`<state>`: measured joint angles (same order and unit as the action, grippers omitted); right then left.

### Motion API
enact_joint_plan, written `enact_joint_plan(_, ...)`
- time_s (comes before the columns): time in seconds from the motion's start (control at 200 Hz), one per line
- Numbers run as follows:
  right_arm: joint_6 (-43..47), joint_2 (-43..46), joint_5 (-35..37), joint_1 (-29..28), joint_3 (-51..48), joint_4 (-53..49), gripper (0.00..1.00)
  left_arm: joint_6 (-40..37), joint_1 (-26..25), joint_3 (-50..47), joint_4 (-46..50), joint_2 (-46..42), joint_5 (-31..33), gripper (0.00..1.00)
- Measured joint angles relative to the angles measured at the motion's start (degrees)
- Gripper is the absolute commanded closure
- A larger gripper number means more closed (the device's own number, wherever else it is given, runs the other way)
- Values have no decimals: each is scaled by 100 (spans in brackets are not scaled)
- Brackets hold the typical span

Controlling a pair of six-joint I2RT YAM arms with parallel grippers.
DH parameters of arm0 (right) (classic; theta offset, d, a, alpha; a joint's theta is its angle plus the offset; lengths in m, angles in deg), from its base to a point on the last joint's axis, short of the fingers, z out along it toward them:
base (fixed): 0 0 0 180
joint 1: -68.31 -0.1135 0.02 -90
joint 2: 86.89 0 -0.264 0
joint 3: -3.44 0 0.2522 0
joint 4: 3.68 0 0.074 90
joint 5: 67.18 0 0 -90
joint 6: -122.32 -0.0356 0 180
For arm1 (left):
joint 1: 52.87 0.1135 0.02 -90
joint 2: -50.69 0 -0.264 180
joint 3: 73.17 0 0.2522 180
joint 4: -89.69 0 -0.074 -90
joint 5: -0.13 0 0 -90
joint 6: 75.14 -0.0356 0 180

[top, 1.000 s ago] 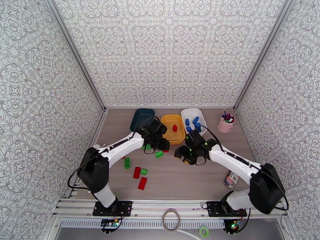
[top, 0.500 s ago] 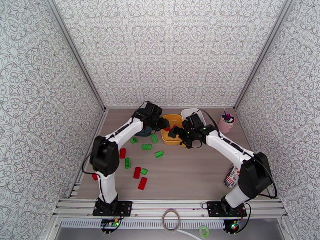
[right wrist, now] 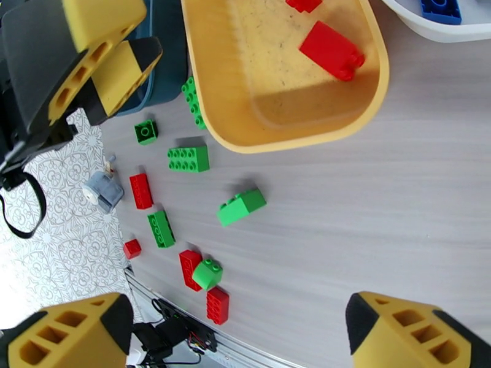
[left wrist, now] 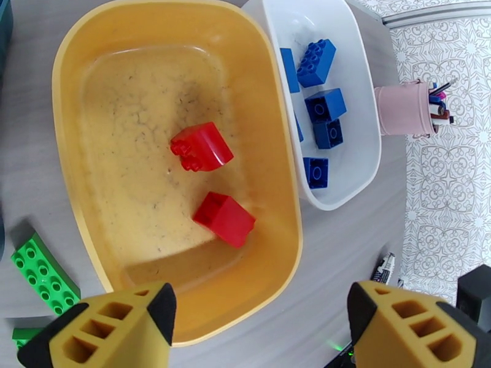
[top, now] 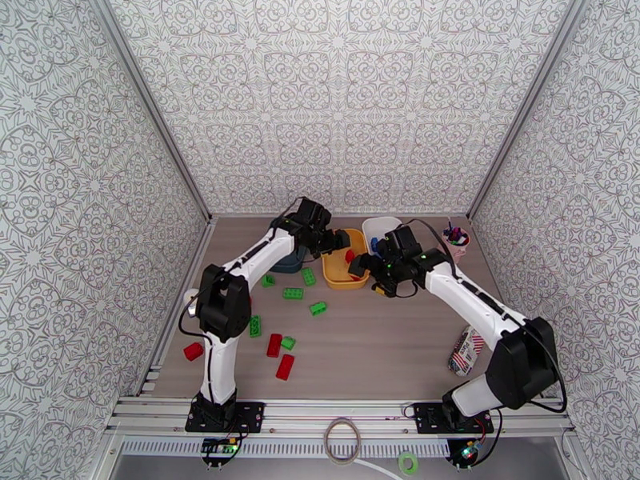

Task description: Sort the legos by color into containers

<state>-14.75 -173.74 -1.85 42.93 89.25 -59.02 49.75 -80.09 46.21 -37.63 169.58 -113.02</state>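
both grippers hang spread wide and empty: left gripper (left wrist: 262, 309) over the shallow yellow plastic tub (left wrist: 67, 148), right gripper (right wrist: 239, 332) over the grey wood-grain table (right wrist: 368, 197). two small red studded bricks (left wrist: 224, 218) lie in that tub, the nearer one's long axis running ten to four o'clock. blue studded bricks (left wrist: 317, 55) sit in the white plastic tub (left wrist: 362, 148) at two o'clock.

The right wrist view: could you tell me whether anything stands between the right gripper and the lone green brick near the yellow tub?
Nothing visible does. The green brick lies alone on bare table, apart from the yellow tub, and the open right gripper faces it empty.
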Motion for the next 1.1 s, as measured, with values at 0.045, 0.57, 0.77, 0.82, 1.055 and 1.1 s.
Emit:
enact_joint_plan(0.045,46,26,37,-2,-39,-85,7,-55,-46,-33,98,-92,140,19)
enact_joint_plan(0.57,118,94,835,-1696,-354,-632,8,192,-623,-3421,1235,-4079,2212,1)
enact_joint_plan(0.77,-271,98,1064,-2542,-828,-494,8,975,-1285,-4778,1799,-5007,2697,1)
enact_joint_plan(0.82,-387,107,1108,-2726,-970,-420,8,1213,-1526,-5064,1886,-5191,2780,1)
enact_joint_plan(1.055,-984,310,1272,-3329,-1576,-208,14,2267,-2483,-6227,1851,-5574,2924,6)
enact_joint_plan(1.1,-1071,400,1309,-3388,-1655,-188,16,2428,-2575,-6439,1779,-5584,2924,7)
